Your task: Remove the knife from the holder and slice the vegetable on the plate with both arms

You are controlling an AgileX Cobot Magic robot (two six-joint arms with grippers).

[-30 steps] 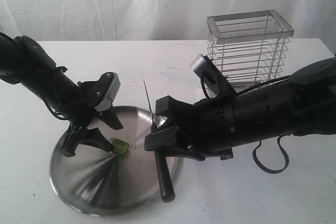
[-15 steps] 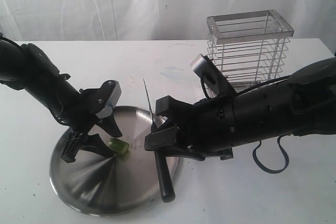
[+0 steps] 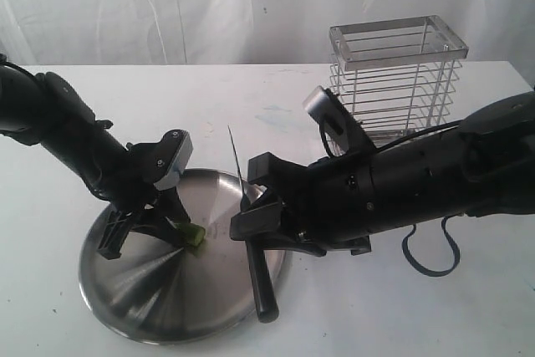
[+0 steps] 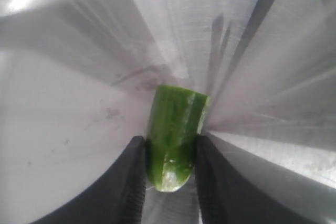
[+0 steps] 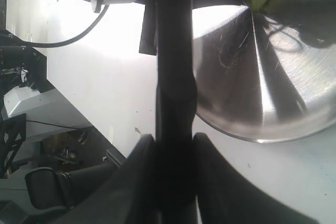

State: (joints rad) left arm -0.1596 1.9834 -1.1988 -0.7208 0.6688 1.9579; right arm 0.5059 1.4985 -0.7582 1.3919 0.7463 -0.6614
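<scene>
Our left gripper's fingers [image 4: 131,182] are pressing both sides of the cucumber chunk [image 4: 176,119], pinning it near the middle of the steel plate [image 3: 142,307]. Our right gripper [image 5: 174,153] is clamping the knife [image 3: 261,277] by its black handle, with the blade tip well apart from the chunk. We are judging that the blade should be meeting the chunk's free end, clear of those fingers. We are finding no readable writing.

White table [image 3: 418,315], white curtain [image 3: 167,6] behind

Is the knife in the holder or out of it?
Out: the right gripper holds the knife by its handle at the plate's edge.
</scene>
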